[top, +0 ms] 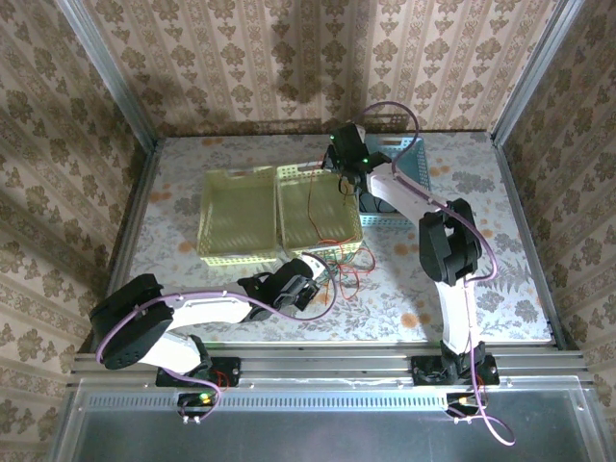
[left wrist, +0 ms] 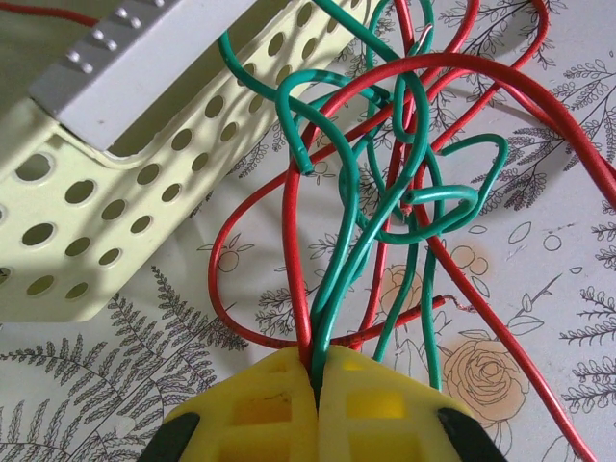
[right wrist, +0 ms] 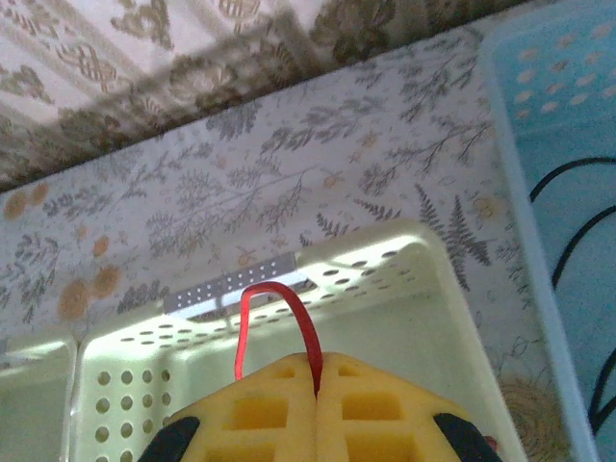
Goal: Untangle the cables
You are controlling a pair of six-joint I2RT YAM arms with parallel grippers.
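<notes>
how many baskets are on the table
3. The left yellow basket and right yellow basket stand side by side mid-table, with a red cable in the right one. The blue basket is just right of them, partly hidden by the right arm.

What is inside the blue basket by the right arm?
Loops of black cable lie in the blue basket, by the right wrist view. From above, the right arm covers much of its floor, so anything else there is hidden.
</notes>
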